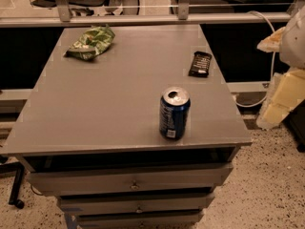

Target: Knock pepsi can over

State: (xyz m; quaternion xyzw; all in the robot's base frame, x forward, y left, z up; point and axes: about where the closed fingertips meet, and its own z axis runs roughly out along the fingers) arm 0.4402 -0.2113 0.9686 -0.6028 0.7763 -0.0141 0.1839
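The pepsi can [174, 112] stands upright near the front right of the grey table [109, 89]. It is dark blue with a silver top and white print. My gripper [281, 97] shows as cream-coloured parts at the right edge of the view. It hangs beside the table, off its right side, well apart from the can and higher than it.
A green snack bag [90, 43] lies at the table's far left. A flat black bar [200, 63] lies at the far right. Drawers [131, 180] sit under the tabletop. A rail and glass partition [143, 18] run behind the table. A white cable [267, 56] hangs at the right.
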